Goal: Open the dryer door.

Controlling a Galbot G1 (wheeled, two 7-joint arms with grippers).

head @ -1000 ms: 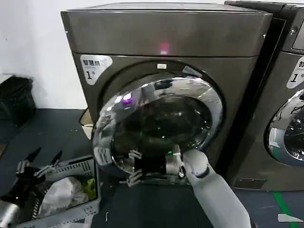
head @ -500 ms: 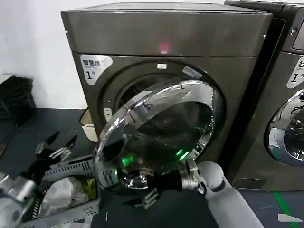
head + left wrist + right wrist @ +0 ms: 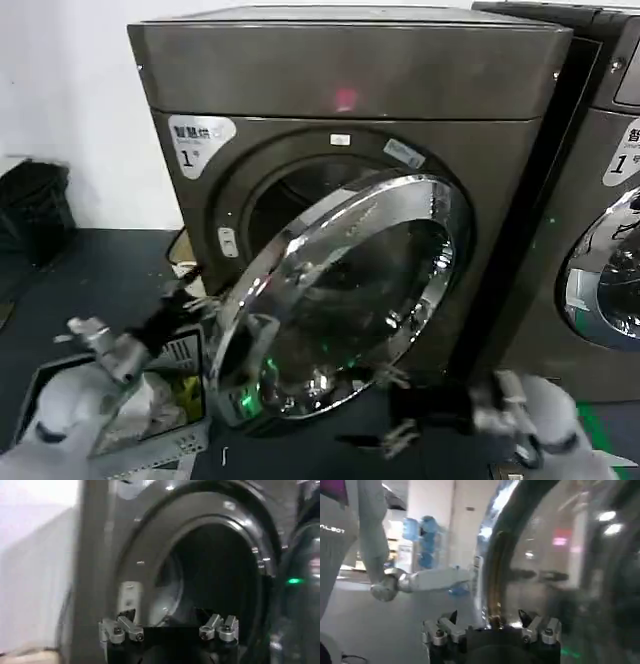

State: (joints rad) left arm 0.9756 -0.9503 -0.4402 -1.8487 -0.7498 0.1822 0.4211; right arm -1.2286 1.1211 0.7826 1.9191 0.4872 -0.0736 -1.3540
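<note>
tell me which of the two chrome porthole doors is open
The dryer door on the dryer with the pink light, swung out so the drum shows. The neighbouring machine's door at the right edge sits closed.

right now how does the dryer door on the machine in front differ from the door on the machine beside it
The dryer door is swung partly open, exposing the dark drum opening; the neighbouring machine's door sits shut, flush with its front. The dryer door shows whole and tilted; the neighbour's is cut off at the picture's edge. Both are round, with a shiny chrome rim and dark glass.
</note>
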